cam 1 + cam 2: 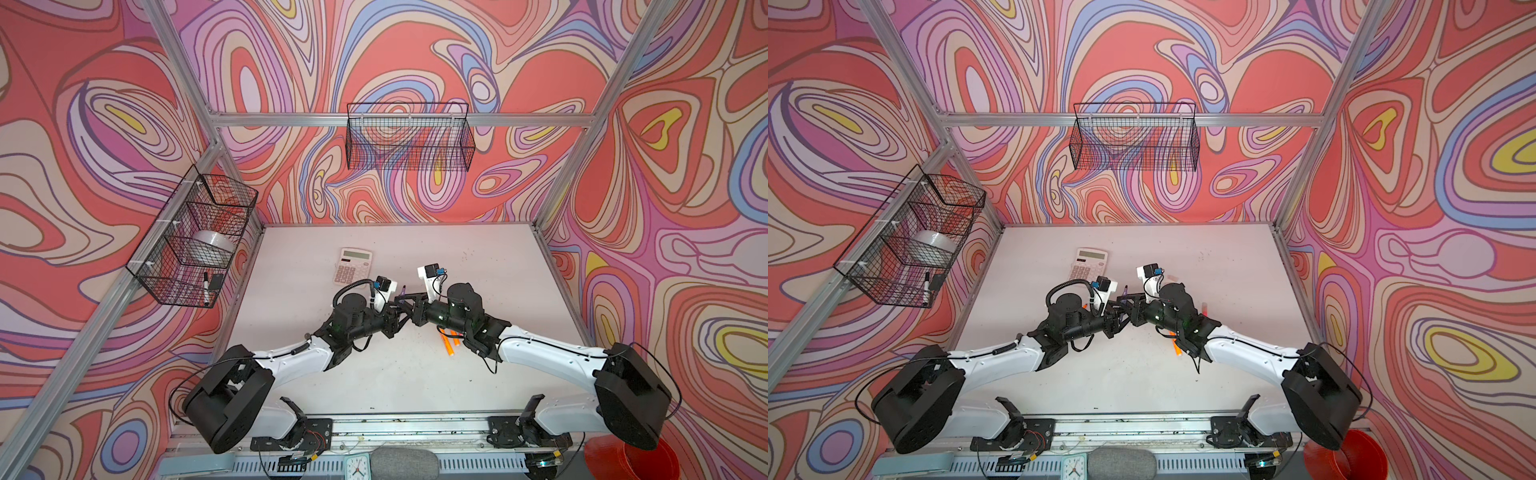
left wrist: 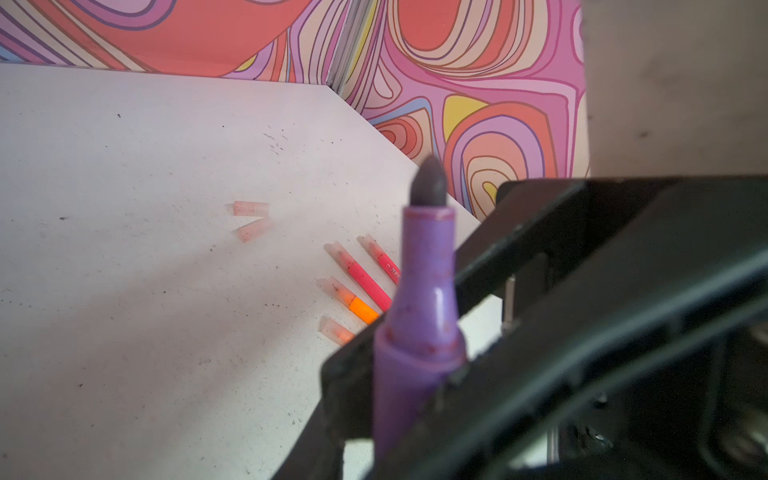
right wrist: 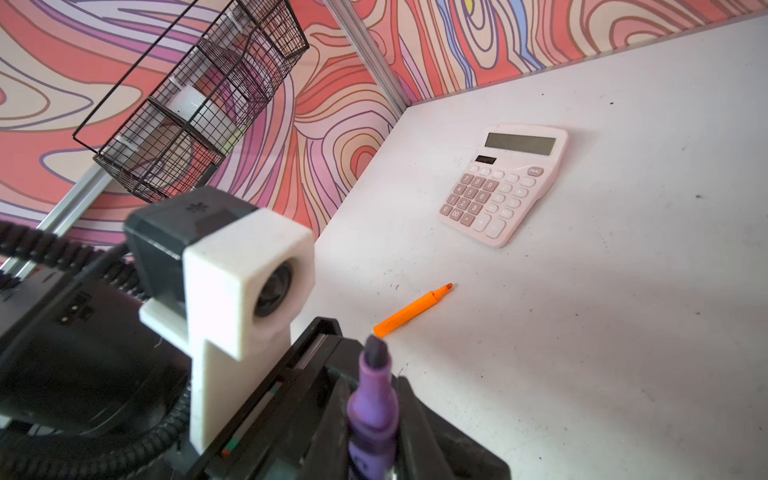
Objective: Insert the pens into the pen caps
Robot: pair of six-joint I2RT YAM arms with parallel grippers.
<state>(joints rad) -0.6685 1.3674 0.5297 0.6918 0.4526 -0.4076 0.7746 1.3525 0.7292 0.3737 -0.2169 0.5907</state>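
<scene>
The right pincer (image 3: 372, 419) is clamped tight on the purple pen (image 3: 371, 390), whose tip is bare. It holds the pen above the middle of the bench (image 1: 457, 257), just beside the left pincer (image 1: 395, 311), and that pincer's jaws are parted. Two loose pen caps (image 2: 250, 208) lie together on the bench, and an uncapped orange pen (image 3: 411, 311) lies near the calculator (image 3: 505, 183).

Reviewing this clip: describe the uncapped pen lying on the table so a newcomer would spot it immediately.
Start at the pink calculator on the white table. Near its keypad end an orange pen lies alone on bare tabletop, tip roughly toward the calculator. Unlike the other orange pens, its tip is bare, with no pale cap.
</scene>
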